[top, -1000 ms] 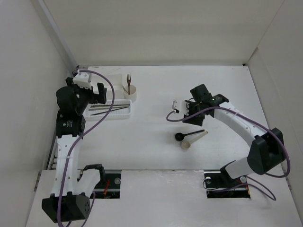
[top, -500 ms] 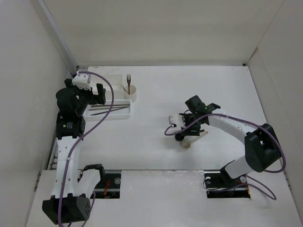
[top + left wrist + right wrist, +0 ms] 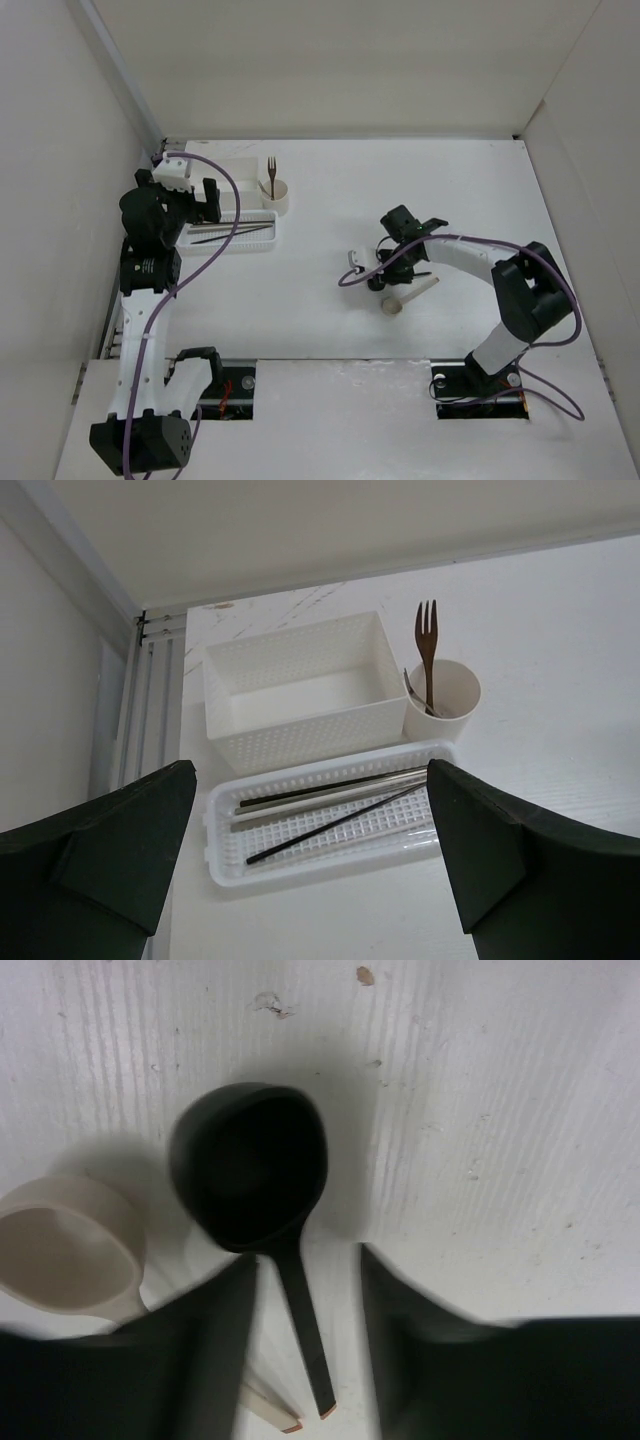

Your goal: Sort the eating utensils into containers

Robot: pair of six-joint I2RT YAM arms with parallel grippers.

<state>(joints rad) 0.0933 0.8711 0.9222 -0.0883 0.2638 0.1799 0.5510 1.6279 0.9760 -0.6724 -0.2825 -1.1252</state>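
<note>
Right claw (image 3: 307,1256) dropped over black spoon (image 3: 250,1165), wrist view shows it spread astride handle, left claw (image 3: 310,770) spread

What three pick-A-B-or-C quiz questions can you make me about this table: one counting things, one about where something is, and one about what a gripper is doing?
1. How many spoons lie on the table?
A. one
B. two
C. four

2. Where is the brown fork?
A. standing in the round cup
B. lying flat beside the spoons
C. held in a gripper

3. What is the left gripper doing?
A. squeezed tight shut
B. gripping the fork
C. wide open, holding nothing

Answers:
1 B, the right wrist view shows one black and one beige.
2 A, its prongs stick up out of the cup.
3 C, its two fingers stand far apart with nothing between them.
</note>
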